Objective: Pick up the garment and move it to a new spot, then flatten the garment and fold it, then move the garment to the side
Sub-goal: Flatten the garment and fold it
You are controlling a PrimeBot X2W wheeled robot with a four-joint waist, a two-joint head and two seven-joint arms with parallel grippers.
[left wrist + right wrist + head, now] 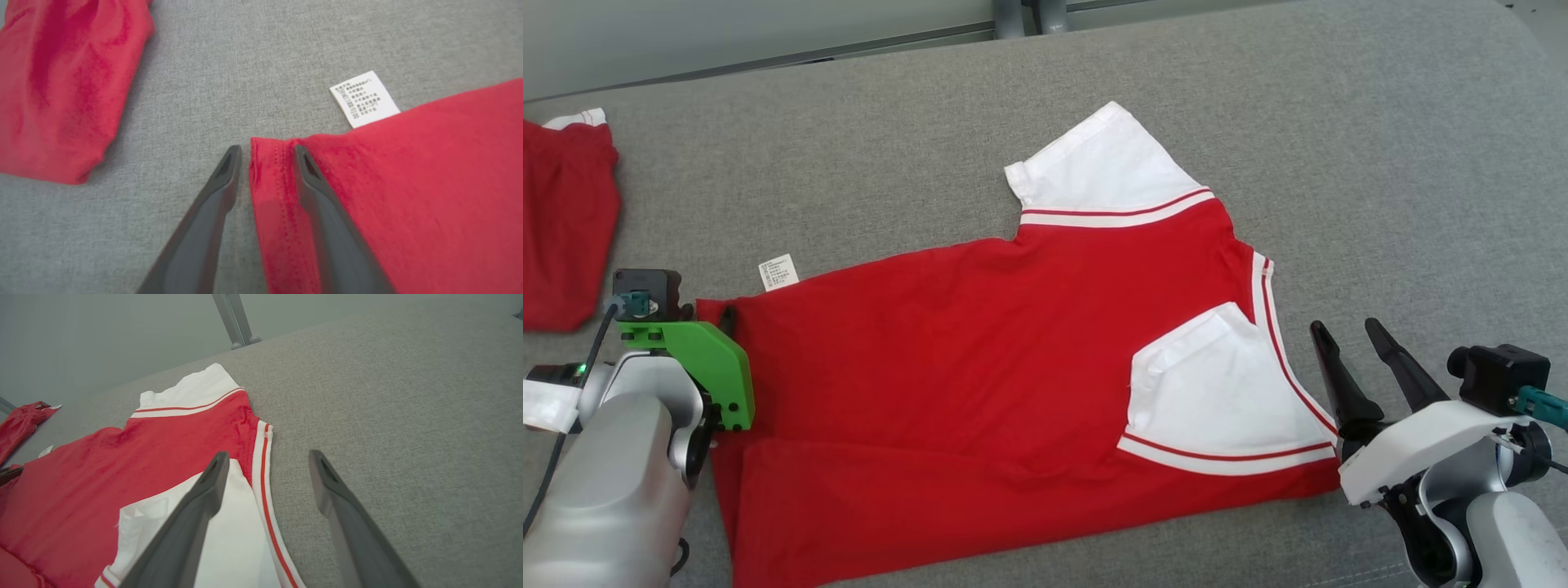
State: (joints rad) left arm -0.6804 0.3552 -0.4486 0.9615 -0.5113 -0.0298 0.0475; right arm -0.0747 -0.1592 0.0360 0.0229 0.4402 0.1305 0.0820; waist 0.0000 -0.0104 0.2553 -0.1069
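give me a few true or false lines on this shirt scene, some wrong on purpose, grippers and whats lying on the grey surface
1. The red shirt lies spread on the grey surface. True.
2. The right gripper is clamped on the shirt. False: its jaws stand open beside the shirt, holding nothing.
3. A white care label sticks out from the shirt's edge. True.
4. The shirt's sleeves are blue. False: they are white with red stripes.
5. The left gripper has the shirt's hem corner between its parted fingers. True.
6. The second red garment lies on top of the shirt. False: it lies apart, at the far left.
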